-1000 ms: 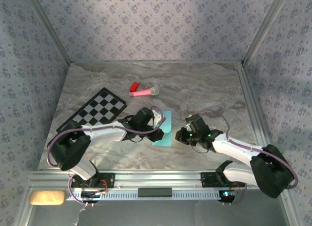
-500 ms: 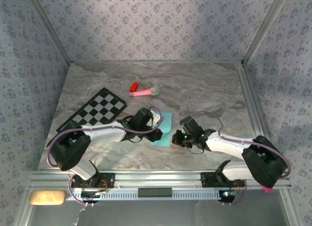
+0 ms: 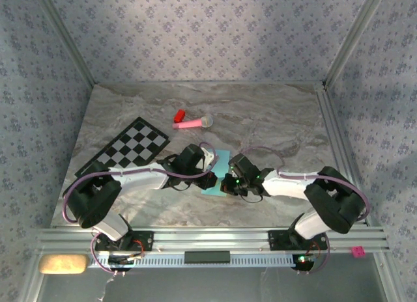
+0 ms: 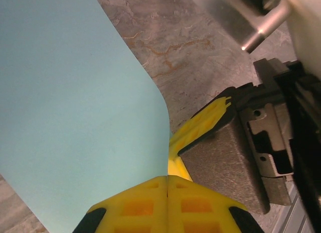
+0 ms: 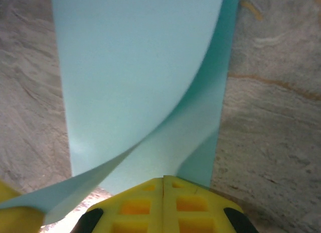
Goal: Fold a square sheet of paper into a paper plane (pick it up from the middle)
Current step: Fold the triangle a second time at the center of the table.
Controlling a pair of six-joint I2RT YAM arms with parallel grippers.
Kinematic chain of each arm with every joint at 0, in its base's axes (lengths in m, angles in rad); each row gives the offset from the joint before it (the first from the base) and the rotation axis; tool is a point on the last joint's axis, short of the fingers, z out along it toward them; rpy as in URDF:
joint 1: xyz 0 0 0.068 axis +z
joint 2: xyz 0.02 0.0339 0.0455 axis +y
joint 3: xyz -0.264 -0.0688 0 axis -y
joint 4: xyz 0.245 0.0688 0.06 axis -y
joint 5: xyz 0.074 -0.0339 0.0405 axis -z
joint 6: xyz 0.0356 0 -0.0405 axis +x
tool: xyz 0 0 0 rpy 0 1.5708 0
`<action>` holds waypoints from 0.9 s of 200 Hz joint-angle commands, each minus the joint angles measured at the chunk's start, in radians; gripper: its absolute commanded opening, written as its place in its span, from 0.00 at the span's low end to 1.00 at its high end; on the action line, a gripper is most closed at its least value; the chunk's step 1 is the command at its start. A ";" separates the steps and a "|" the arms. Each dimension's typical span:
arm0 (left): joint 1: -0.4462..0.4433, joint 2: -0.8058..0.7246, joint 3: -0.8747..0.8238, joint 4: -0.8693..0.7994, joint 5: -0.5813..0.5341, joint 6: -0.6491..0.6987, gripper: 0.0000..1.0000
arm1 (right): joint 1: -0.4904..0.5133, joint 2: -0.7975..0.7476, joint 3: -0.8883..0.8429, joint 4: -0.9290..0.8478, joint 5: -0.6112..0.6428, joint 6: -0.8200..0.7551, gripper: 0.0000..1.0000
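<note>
- left gripper point(image 3: 212, 179), yellow fingers pressed together, pinches the thin light-blue square sheet of paper point(image 3: 220, 160) at its 7 o'clock edge
- right gripper point(image 3: 227, 184), also clamped, pinches it at 5 o'clock, mid grey marbled table point(image 3: 280, 120)
- likely an early fold, no plane yet; next, carry one edge across and crease squarely
- the right wrist view shows the sheet bowed up into a loop; from above it reads flat

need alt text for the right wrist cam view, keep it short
The light-blue square sheet of paper fills the middle of the frame, its near edge curling up off the marble table toward the camera. At the bottom, the right gripper has its yellow fingers closed together at the sheet's flat lower layer.
</note>
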 commanded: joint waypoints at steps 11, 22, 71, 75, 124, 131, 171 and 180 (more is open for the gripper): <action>0.002 -0.006 -0.005 0.008 0.004 -0.024 0.00 | -0.005 0.011 0.011 -0.132 0.044 -0.057 0.03; 0.004 -0.003 -0.002 0.018 0.017 -0.035 0.00 | -0.024 0.005 0.011 -0.170 0.045 -0.080 0.03; 0.006 0.047 0.024 0.061 0.035 -0.090 0.00 | -0.095 -0.022 0.036 -0.231 0.010 -0.181 0.04; 0.005 0.050 0.025 0.068 0.037 -0.098 0.00 | -0.095 -0.023 0.041 -0.232 0.008 -0.186 0.05; 0.004 0.055 0.018 0.098 0.023 -0.130 0.00 | -0.058 -0.047 0.061 -0.163 -0.026 -0.159 0.07; 0.005 0.056 0.017 0.099 0.024 -0.131 0.00 | -0.055 -0.041 0.059 -0.146 -0.032 -0.148 0.07; 0.005 0.056 0.022 0.086 0.011 -0.127 0.00 | -0.046 -0.027 0.053 -0.110 -0.023 -0.122 0.08; 0.006 0.056 0.024 0.079 0.008 -0.127 0.00 | -0.046 -0.029 0.053 -0.098 -0.025 -0.120 0.08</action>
